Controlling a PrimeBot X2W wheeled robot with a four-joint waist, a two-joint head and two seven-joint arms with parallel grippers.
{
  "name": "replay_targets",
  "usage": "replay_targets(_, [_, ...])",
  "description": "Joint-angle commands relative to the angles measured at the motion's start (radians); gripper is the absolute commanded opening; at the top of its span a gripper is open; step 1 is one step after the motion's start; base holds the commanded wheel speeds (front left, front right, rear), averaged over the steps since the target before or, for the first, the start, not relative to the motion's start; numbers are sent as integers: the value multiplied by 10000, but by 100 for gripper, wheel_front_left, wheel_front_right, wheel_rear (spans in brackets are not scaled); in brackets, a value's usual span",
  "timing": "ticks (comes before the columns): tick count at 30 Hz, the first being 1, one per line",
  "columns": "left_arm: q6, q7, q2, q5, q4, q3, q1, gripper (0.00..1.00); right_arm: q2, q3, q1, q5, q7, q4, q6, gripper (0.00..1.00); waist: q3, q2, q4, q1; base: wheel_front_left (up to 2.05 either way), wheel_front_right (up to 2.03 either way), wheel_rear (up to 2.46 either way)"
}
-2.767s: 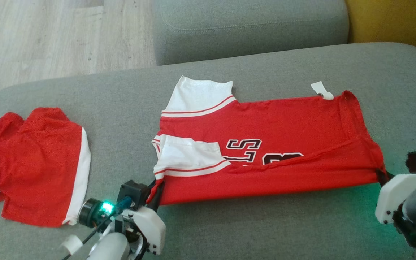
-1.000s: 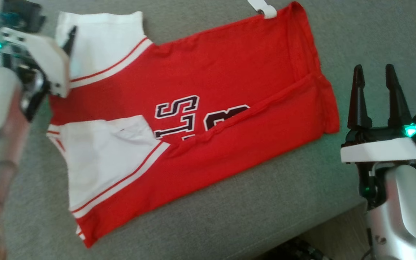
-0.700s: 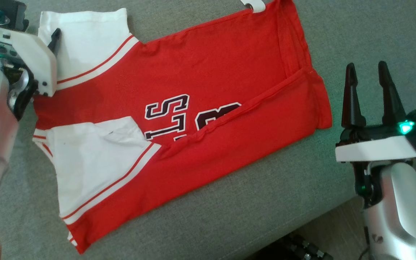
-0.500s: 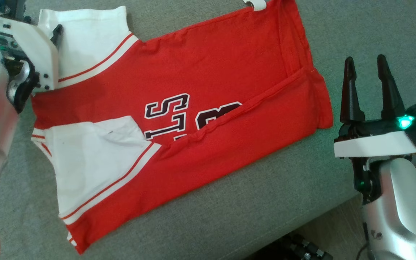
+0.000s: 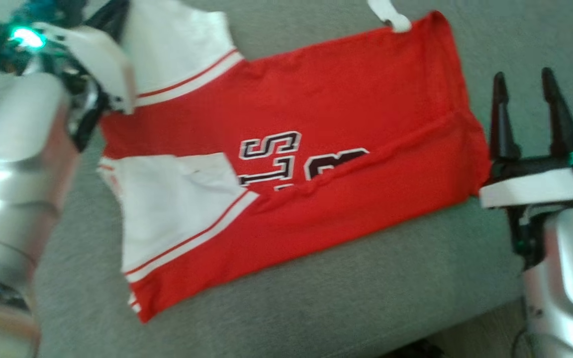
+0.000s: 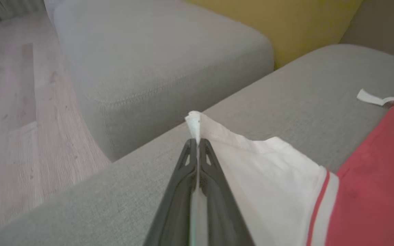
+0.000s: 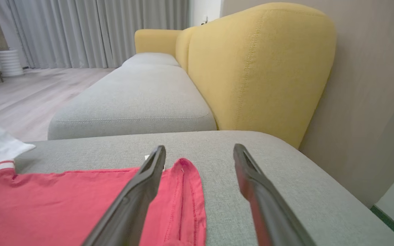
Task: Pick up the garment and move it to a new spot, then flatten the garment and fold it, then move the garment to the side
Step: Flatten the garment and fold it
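Note:
The garment [image 5: 316, 109] is a red jersey with white sleeves and dark lettering, lying partly folded on the grey cushion [image 5: 316, 308]. My left gripper [image 5: 112, 12] is at its far left corner, shut on the edge of the upper white sleeve [image 5: 177, 44]. In the left wrist view the closed gripper [image 6: 197, 143] pinches the sleeve corner [image 6: 193, 123], lifted a little off the cushion. My right gripper [image 5: 523, 79] stands open just right of the red hem. In the right wrist view the gripper [image 7: 198, 150] has the hem [image 7: 183, 191] beside its left finger, with nothing between the fingers.
A white tag [image 5: 388, 12] sticks out at the garment's far edge. A second grey cushion [image 6: 156, 61] and a yellow backrest [image 7: 258, 68] lie beyond. Wooden floor [image 6: 12, 102] is to the left. The cushion's front edge [image 5: 465, 318] drops off at lower right.
My left gripper has shut on the white sleeve's corner, which now stands slightly raised. The head camera has shifted, so the whole picture sits further right. My right gripper stays open.

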Motion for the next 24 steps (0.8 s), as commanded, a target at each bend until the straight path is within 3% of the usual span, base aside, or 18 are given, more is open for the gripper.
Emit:
replay_targets(1, [20, -337, 219, 51, -374, 162, -281, 0, -288, 82, -354, -51, 166, -247, -9, 100, -461, 0, 582, 0, 0, 0, 0])
replay_targets(8, [20, -1492, -223, 172, -1471, -456, 171, 0, -1311, -138, -1089, 246, 1998, 650, -9, 100, -896, 0, 1849, 0, 0, 0, 0])
replay_targets(14, [123, -1707, -303, 235, -2839, -679, 602, 0, -2310, -226, -2168, 555, 3784, 2237, -9, 100, -706, 0, 2790, 0, 0, 0, 0])
replay_targets(17, [175, -1610, -336, 201, -3646, -793, 835, 0, -2833, -65, -2747, 449, 4235, 3078, -9, 100, -483, 0, 3133, 0, 0, 0, 0])
replay_targets(24, [453, -1174, -278, 323, -4926, -1089, 1096, 0, -3395, 408, -3791, 439, 4761, 4700, -9, 100, -46, 0, 3487, 0, 0, 0, 0])
